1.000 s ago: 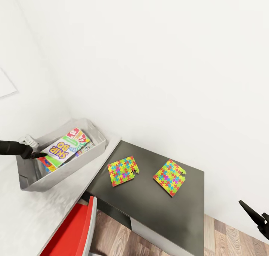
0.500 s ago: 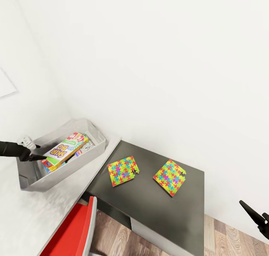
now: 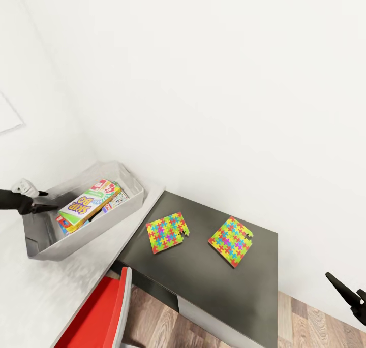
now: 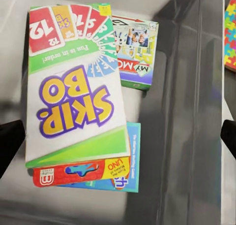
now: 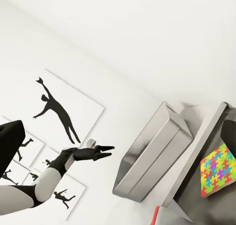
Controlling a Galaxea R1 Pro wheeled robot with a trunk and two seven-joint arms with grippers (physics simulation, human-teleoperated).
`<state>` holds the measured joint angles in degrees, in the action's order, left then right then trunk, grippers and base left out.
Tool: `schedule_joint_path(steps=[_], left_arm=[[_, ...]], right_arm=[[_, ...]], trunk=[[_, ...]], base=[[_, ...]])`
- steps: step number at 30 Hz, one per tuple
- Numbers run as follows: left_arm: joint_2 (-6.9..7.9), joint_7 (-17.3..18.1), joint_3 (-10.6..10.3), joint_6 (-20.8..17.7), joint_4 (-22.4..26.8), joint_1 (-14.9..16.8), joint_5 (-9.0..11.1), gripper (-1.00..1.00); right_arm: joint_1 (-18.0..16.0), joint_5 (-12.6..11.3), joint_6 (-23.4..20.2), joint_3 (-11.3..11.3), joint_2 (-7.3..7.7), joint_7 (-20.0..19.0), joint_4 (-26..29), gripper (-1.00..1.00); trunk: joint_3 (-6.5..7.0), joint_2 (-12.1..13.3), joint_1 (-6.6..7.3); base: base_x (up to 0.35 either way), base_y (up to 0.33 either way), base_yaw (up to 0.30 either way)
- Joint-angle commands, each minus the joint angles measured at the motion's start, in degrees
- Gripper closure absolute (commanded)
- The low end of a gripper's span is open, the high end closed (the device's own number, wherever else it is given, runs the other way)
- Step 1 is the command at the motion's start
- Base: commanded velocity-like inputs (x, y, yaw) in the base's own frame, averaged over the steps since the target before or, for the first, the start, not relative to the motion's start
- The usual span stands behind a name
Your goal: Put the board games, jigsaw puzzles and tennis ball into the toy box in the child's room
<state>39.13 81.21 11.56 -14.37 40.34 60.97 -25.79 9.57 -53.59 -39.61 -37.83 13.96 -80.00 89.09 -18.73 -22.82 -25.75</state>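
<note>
Right now the biggest thing is the tabletop (image 3: pixel 203 287), with a light grey part joined to a dark grey part. The toy box (image 3: pixel 46 244) sits on the light grey part, close to the wall. A red chair (image 3: pixel 99 315) stands in front of the tabletop, just below the toy box.

Inside the toy box lies the SKIP-BO game (image 3: pixel 87 204), flat and face up. In the left wrist view it rests on top of two other board games (image 4: pixel 132 52); one pokes out at its far end and one at its near end. Its own red box end shows at its near edge.

The two jigsaw puzzles (image 3: pixel 168 232) lie flat on the dark grey part, outside the toy box. One is near the toy box. The other puzzle (image 3: pixel 231 241) is farther from the toy box, and the two do not touch.

The left gripper (image 3: pixel 41 200) hangs at the toy box's end farthest from the puzzles, just above the rim. Its jaws are spread wide apart and hold nothing, with the SKIP-BO game lying free between them in the left wrist view.

The right gripper (image 3: pixel 341 287) is well away from the toy box, past the dark end of the tabletop, over the wood floor (image 3: pixel 305 322). I cannot tell if its jaws are spread or together.
</note>
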Motion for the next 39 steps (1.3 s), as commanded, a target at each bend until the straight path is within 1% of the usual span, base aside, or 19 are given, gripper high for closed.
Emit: schedule_joint_path(steps=[1, 8, 9, 11, 17, 26, 31, 39], left_arm=[[-0.04, 0.56, 0.50, -0.61, 0.13, 0.05, -0.44, -1.00], [-0.03, 3.25, 1.33, -0.72, 0.36, 0.03, -0.54, -1.00], [-0.03, 4.43, 1.44, -0.76, 0.39, 0.03, -0.55, -1.00], [-0.03, 5.53, 1.50, -0.83, 0.44, 0.03, -0.56, -1.00], [-0.01, 7.58, 1.62, -1.60, 0.55, 0.03, -0.58, -1.00], [0.05, 8.55, 1.77, -2.29, 0.64, 0.03, -0.56, -1.00], [0.06, 8.79, 1.86, -2.90, 1.29, 0.03, -0.58, -1.00], [0.06, 8.79, 1.88, -5.61, 3.68, 0.03, -0.57, -1.00]], right_arm=[[0.01, -0.29, -0.55, 0.01, 0.02, 0.02, 0.03, -1.00], [0.01, -0.29, -0.55, -0.01, 0.01, -0.39, 0.03, -1.00], [0.01, -0.29, -0.54, -0.02, 0.01, -0.85, 0.03, -1.00], [0.01, -0.27, -0.51, -0.03, 0.01, -1.38, 0.03, -1.00], [0.01, -0.22, -0.48, -0.04, 0.01, -2.73, 0.03, -1.00], [0.01, -0.20, -0.47, -0.18, 0.01, -3.07, 0.03, -1.00], [0.01, -0.20, -0.47, -0.28, 0.03, -3.12, 0.03, -1.00], [0.02, -0.20, -0.23, -0.31, -0.05, -3.14, 0.03, -1.00]], trunk=[[-0.09, -0.10, -0.03], [0.09, -0.10, -0.03], [0.15, -0.10, -0.03], [0.29, -0.10, -0.03], [0.79, -0.10, -0.03], [1.57, -0.10, -0.03], [1.74, -0.10, -0.03], [1.80, -0.10, -0.03]], base=[[0.000, 0.000, 0.000], [-0.004, 0.000, 0.000], [-0.052, 0.000, 0.000], [-0.082, -0.004, 0.000], [-0.151, -0.095, 0.000], [-0.139, -0.205, 0.000], [-0.086, -0.229, 0.000], [-0.024, -0.113, 0.000]])
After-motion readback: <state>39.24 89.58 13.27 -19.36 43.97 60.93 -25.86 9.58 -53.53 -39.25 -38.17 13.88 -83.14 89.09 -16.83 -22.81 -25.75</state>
